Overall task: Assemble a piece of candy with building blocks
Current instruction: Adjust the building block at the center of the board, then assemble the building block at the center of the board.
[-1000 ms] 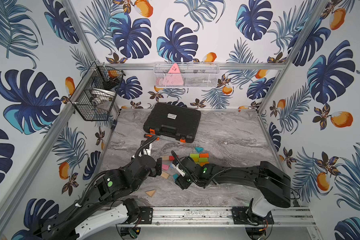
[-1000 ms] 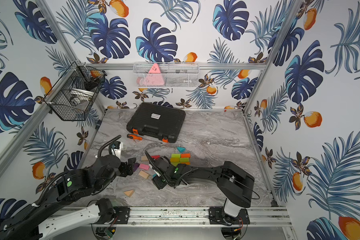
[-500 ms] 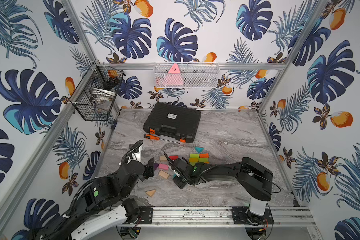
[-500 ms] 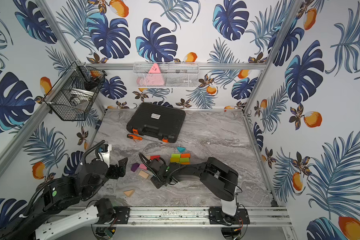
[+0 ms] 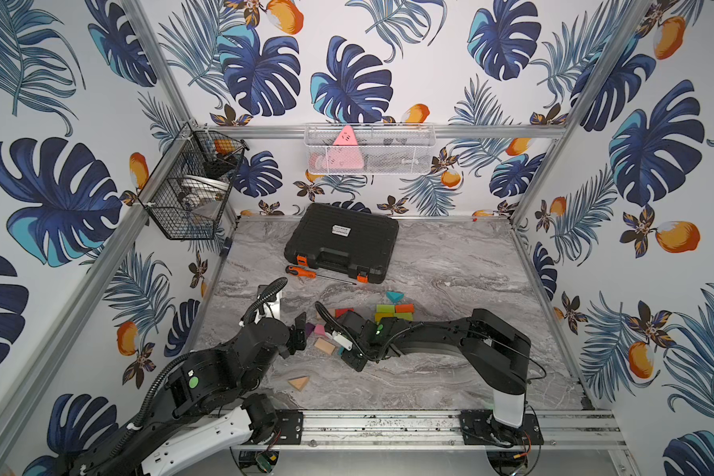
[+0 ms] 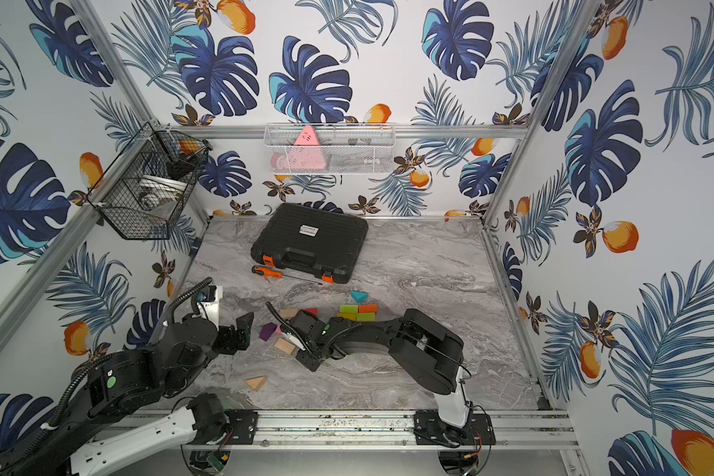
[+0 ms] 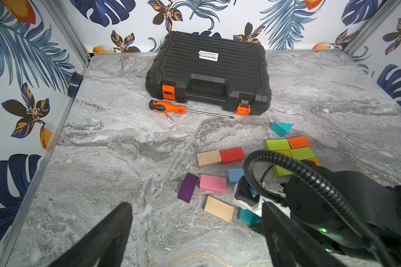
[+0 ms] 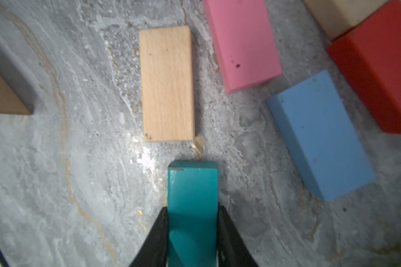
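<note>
In the right wrist view my right gripper is shut on a teal block, its fingers pressed against both sides. The block's end rests on the marble. Just beyond it lie a plain wood brick, a pink brick, a blue brick and a red brick. In a top view, a green, orange and yellow cluster sits behind the right arm, with a teal wedge past it. My left gripper hangs open and empty, short of a purple brick. A wood wedge lies alone near the front.
A black tool case lies at the back of the table with an orange-handled screwdriver in front of it. A black wire basket hangs on the left wall. A white mesh basket is fixed to the back wall.
My right gripper's jaws have closed onto the teal block. The left arm has drawn back to the left, away from the loose bricks, and stays open.
</note>
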Motion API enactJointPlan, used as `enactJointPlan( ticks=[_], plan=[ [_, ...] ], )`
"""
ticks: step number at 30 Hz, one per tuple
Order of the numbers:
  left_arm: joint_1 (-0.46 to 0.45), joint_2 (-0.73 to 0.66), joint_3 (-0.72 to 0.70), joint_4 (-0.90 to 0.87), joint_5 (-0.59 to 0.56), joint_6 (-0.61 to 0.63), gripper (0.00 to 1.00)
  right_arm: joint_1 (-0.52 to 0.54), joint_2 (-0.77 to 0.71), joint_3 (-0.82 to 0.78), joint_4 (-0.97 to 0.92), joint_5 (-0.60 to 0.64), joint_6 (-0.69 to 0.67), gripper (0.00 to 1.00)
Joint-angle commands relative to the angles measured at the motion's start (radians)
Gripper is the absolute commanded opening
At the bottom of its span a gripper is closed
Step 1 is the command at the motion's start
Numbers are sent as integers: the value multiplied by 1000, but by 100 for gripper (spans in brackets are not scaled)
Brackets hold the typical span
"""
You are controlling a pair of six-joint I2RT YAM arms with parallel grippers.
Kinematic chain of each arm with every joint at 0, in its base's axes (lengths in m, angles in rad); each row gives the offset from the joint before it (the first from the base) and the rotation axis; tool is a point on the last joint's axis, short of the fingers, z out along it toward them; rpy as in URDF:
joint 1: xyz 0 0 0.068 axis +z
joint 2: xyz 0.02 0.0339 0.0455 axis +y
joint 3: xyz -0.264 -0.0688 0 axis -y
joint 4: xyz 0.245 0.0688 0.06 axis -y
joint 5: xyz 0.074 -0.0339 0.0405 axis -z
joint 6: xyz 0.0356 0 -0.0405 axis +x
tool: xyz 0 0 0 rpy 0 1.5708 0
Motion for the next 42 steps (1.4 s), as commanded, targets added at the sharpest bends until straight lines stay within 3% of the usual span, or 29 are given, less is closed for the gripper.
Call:
enactJointPlan(
  ticks=[1,14,21,26,31,36,42],
  plan=[
    [2,1,4,-24,-27,-5,91,-3,38,23,-88,0,-138,20],
    [2,19,2,-19,-16,0,92,-49,92,61,-98,3,-258,23],
    [2,50,-7,-11,21,-24,92,-54,-8,2,-17,-20,-252,45],
    [2,138,-36,3,85,-106,93,-58,-123,-54,45,-48,-236,53],
    [1,182,-154,79,137,-193,88,-71,-276,-161,104,-49,-144,56],
    [1,184,-242,113,151,-255,79,-79,-412,-325,219,-10,39,64],
    [6,261,-321,156,182,-311,74,-75,-387,-424,338,9,204,69]
  ],
)
